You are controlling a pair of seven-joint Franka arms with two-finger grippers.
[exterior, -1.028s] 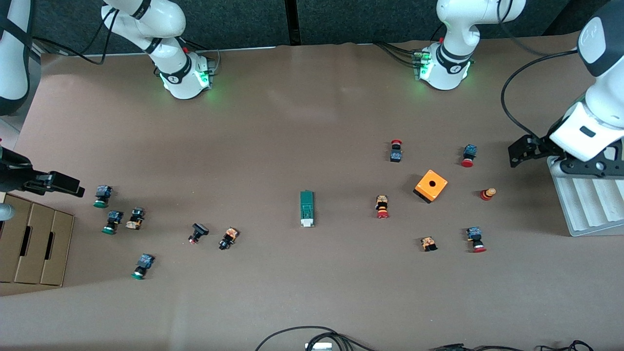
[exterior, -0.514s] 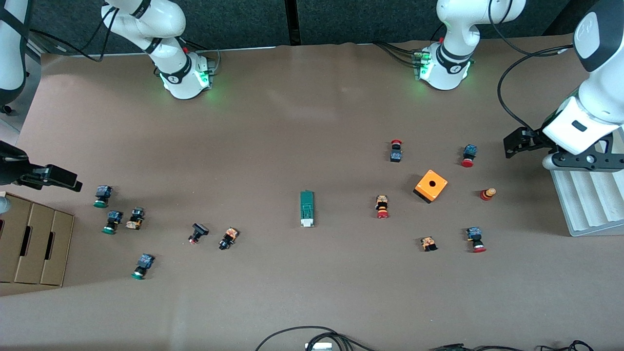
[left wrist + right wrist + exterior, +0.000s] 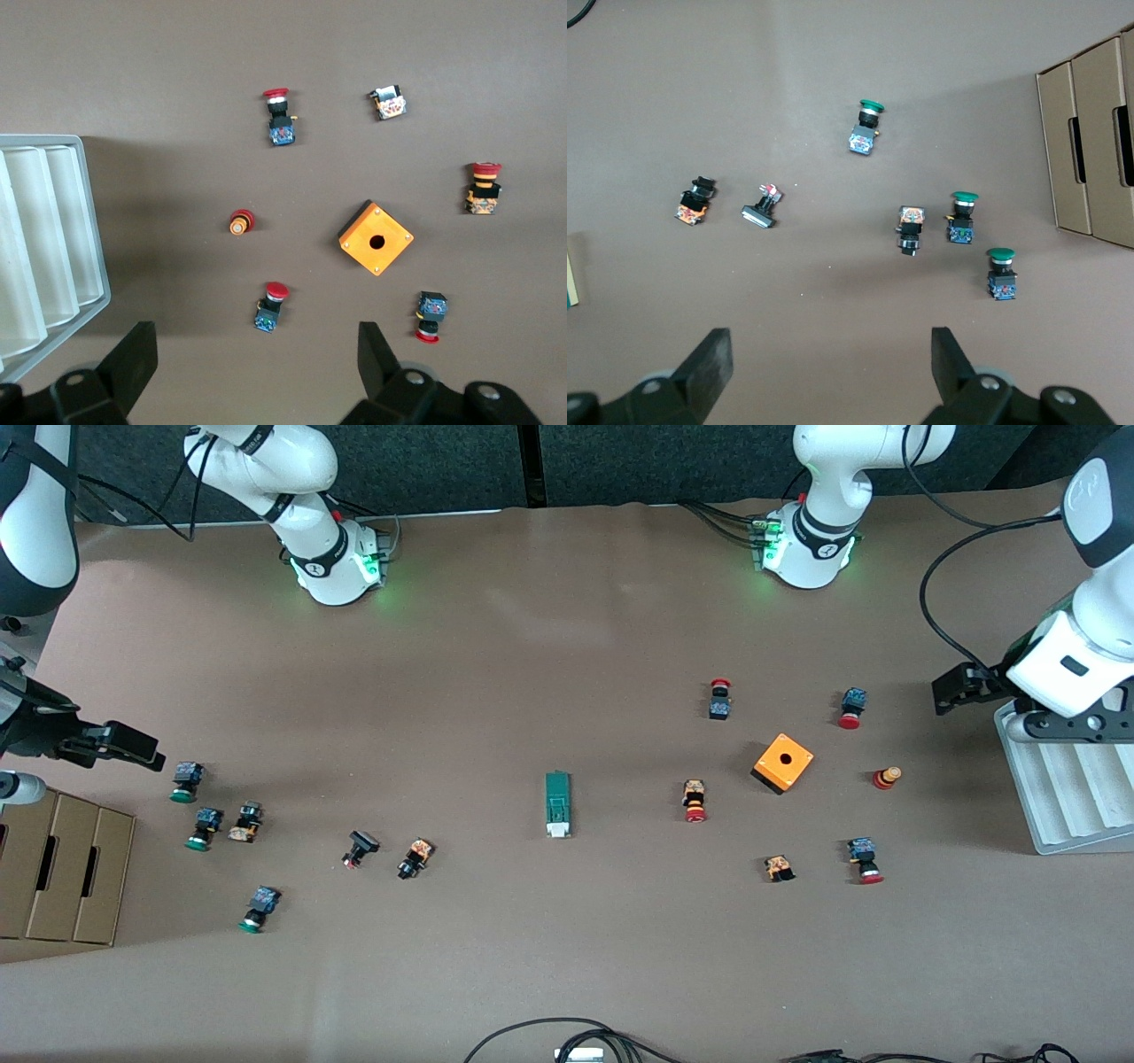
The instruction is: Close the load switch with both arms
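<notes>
Centrally load switch (image 3: 557,804) on bare table (image 3: 549,646), both end effectors wide at ends

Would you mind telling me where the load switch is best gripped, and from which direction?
Probably from above, with the jaws across the narrow width of the load switch on its dark-green body. It lies flat and alone mid-table, long axis pointing toward the front camera, so both long sides are free. That leaves the white handle, at the end nearer the camera, for the other gripper.

The load switch (image 3: 557,804) lies flat mid-table — a narrow dark-green block, its white handle piece at the end nearer the front camera. None of my fingers touch it — it lies alone.
</notes>
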